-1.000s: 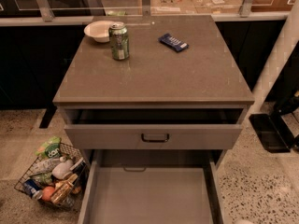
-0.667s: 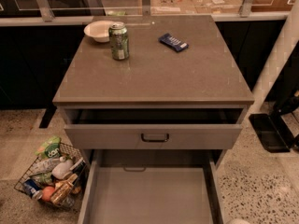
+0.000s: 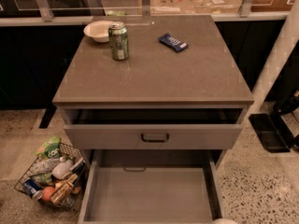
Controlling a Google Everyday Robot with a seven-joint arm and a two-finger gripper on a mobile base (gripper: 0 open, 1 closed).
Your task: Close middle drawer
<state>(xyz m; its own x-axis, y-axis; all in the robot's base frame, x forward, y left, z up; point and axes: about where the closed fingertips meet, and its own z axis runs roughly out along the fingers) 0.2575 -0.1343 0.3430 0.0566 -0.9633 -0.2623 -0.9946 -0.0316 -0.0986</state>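
The middle drawer (image 3: 149,195) is pulled far out below the top drawer. I look down into its wide, deep grey box; its front and handle are cut off by the bottom edge. The top drawer (image 3: 154,135), with a dark bar handle, stands slightly open above it. Of my gripper (image 3: 225,221) only a pale rounded part shows at the bottom edge, by the middle drawer's right front corner.
On the grey cabinet top (image 3: 187,73) stand a white bowl (image 3: 99,30), a green can (image 3: 118,41) and a dark blue packet (image 3: 173,42). A wire basket of groceries (image 3: 53,176) sits on the floor at the left. A dark tray (image 3: 268,132) lies at the right.
The pale rounded part has moved left along the bottom edge. The middle drawer has moved in slightly. The top drawer and the things on the cabinet top have not moved.
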